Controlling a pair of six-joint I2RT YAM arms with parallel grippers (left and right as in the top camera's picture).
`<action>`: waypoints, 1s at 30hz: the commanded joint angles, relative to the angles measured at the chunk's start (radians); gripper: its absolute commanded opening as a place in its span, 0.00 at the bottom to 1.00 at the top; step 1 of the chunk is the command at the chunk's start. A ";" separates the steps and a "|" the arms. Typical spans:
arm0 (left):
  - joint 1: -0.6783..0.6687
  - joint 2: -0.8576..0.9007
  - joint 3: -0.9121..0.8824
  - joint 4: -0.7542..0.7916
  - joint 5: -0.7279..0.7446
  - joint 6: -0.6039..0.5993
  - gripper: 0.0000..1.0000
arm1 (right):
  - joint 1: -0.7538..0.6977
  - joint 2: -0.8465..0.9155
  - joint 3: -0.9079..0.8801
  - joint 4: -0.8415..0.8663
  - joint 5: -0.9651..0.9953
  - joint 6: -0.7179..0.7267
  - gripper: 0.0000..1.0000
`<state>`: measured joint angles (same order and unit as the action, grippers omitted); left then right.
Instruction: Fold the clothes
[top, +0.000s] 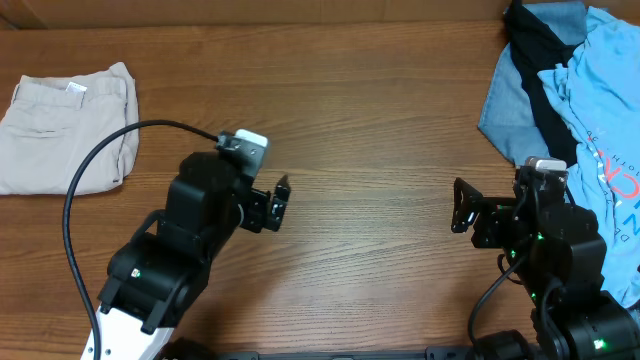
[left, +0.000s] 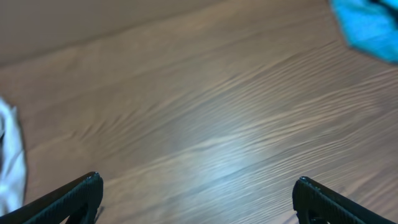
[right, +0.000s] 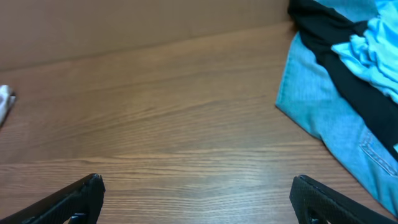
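The beige shorts (top: 65, 125) lie folded into a compact rectangle at the far left of the wooden table (top: 360, 130), with a small white label near the top edge. A pale edge of them shows at the left of the left wrist view (left: 9, 162). My left gripper (top: 279, 202) is open and empty, well to the right of the shorts, over bare wood (left: 198, 186). My right gripper (top: 461, 206) is open and empty over bare wood at the right of the table (right: 198, 186).
A pile of other clothes (top: 575, 100) lies at the back right: light blue garments, a turquoise printed shirt and a black piece. It shows in the right wrist view (right: 348, 81) and as a blue corner in the left wrist view (left: 367, 25).
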<state>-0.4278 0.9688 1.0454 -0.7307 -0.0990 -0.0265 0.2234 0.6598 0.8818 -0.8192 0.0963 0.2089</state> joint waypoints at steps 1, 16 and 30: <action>0.076 -0.008 -0.024 -0.006 0.004 0.031 1.00 | 0.002 0.003 -0.008 -0.021 0.026 0.005 1.00; 0.546 -0.100 -0.025 -0.054 0.243 0.049 1.00 | 0.002 0.005 -0.008 -0.122 0.026 0.005 1.00; 0.559 0.003 -0.025 -0.058 0.238 0.049 1.00 | 0.002 0.005 -0.008 -0.122 0.026 0.005 1.00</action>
<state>0.1253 0.9539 1.0214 -0.7891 0.1207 0.0292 0.2234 0.6670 0.8768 -0.9440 0.1123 0.2089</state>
